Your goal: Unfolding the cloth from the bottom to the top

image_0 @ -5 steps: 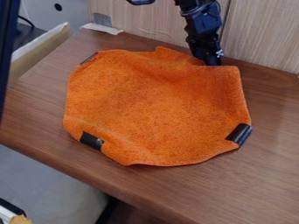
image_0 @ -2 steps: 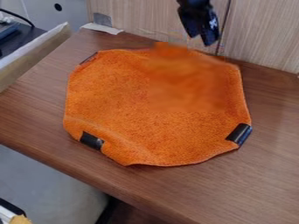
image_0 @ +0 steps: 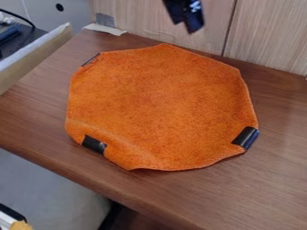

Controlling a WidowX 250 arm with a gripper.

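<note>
Nearest, lower left corner of frame: a black-and-white item, cut off by the frame, with a yellowish scrap at its side. Grey surface beyond it, below the level of the bench. Bench is brown, wood-grained; its front edge slants from left of frame down toward bottom centre.

Cloth: orange, spread out on the bench, mid-frame, outline many-sided and uneven. A shallow crease crosses its lower left part. Black band on the lower left edge; second black band on the lower right edge, its outer side bluish; dark strip at the upper left edge.

Farther back, left of frame: a pale board beside the bench, a dark surface behind it. Whitish paper on the bench's far left corner.

Claw: black, top of frame right of centre, hanging in front of the wood panel, apart from the cloth. It is open. Panel carries a dark vertical seam right of the claw. Upper left, farthest: grey wall with a round dark hole.
</note>
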